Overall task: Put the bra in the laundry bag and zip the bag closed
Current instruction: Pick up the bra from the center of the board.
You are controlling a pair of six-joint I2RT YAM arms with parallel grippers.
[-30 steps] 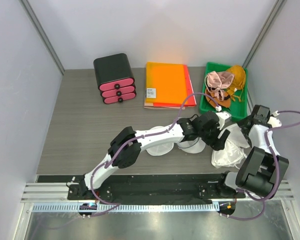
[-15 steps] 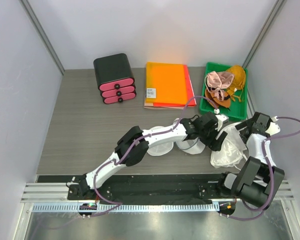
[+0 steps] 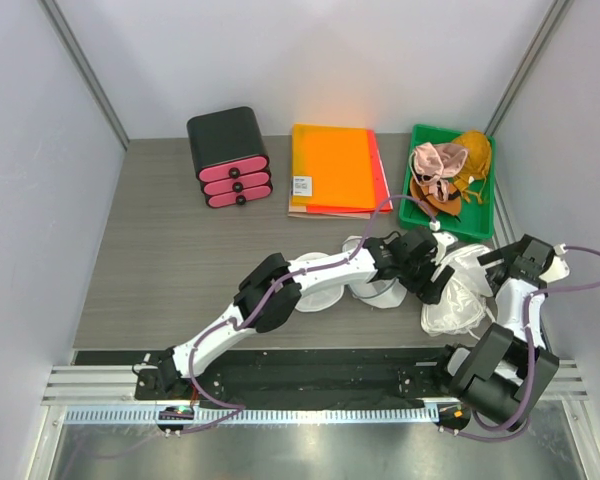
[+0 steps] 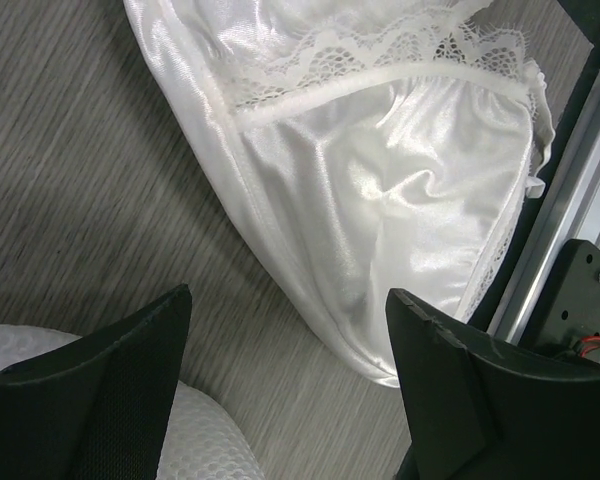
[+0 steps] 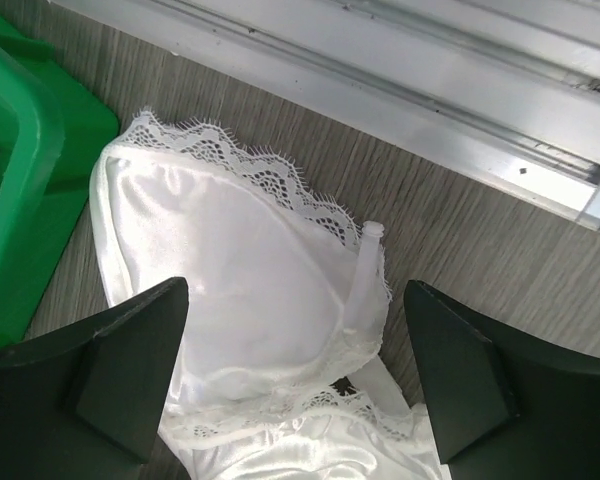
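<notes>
Both pincers stand apart, the left gripper (image 4: 285,335) and right gripper (image 5: 295,335) over the white bra (image 3: 458,300) at centre right, laundry bag (image 3: 318,298) just left of it.

Seen from above, the left arm (image 3: 280,295) and left hand (image 3: 432,272) cover part of the laundry bag (image 3: 318,299), and its zipper cannot be made out. Ahead of the left hand, the bra (image 4: 380,190) runs off the wrist view's top edge. Between the right hand's (image 5: 295,290) fingers, it runs off the bottom edge.
</notes>
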